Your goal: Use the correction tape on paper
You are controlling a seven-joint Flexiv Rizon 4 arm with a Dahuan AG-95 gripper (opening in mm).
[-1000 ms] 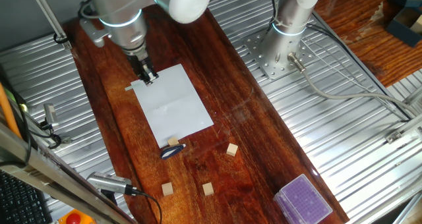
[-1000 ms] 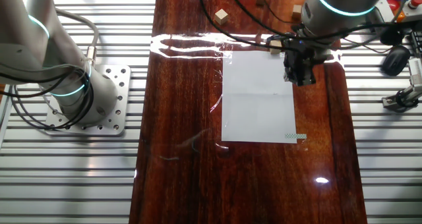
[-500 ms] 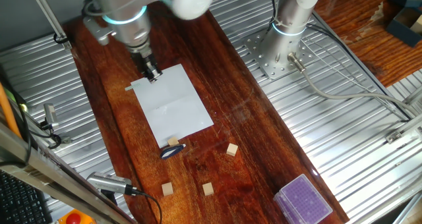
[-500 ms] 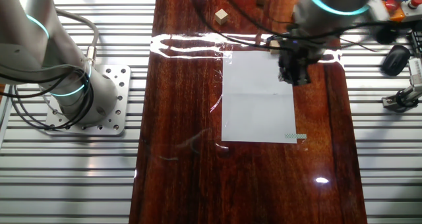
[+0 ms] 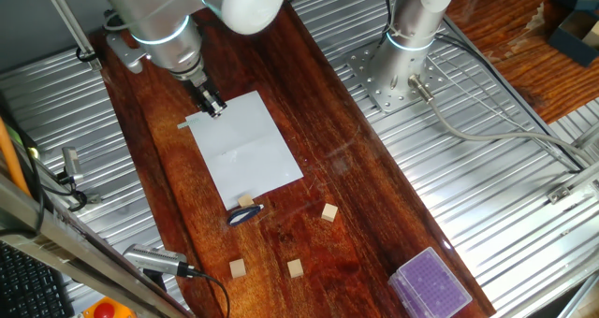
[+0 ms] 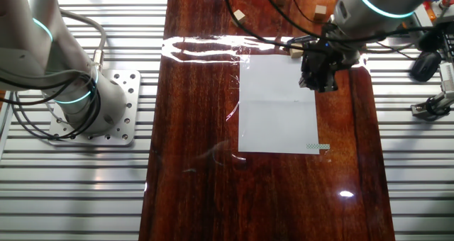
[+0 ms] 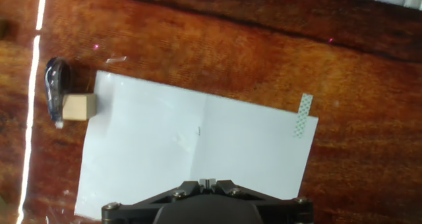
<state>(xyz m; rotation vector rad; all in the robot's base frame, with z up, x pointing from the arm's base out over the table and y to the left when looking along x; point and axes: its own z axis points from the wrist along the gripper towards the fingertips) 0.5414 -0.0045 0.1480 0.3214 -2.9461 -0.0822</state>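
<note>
The correction tape [image 5: 245, 215] is a dark blue teardrop dispenser lying on the wooden table just off the near end of the paper [image 5: 245, 145]. In the hand view the correction tape [image 7: 54, 89] lies at the left, touching a tan cube [image 7: 79, 107]. The white paper [image 7: 191, 151] lies flat and also shows in the other fixed view [image 6: 278, 106]. My gripper [image 5: 213, 108] hangs over the paper's far end, away from the tape, also seen in the other fixed view [image 6: 319, 81]. In the hand view my gripper [image 7: 207, 182] has its fingers closed together and holds nothing.
A green-checked strip [image 7: 302, 115] pins one paper corner. Tan cubes lie on the table [image 5: 328, 212], [image 5: 295, 267], [image 5: 238, 267]. A purple-topped clear box [image 5: 429, 282] stands at the near right. A second arm's base [image 5: 398, 70] sits beside the table.
The arm's wrist has swung a little sideways above the paper. The gripper tip stays over the same end of the sheet. Tape, paper and cubes have not moved.
</note>
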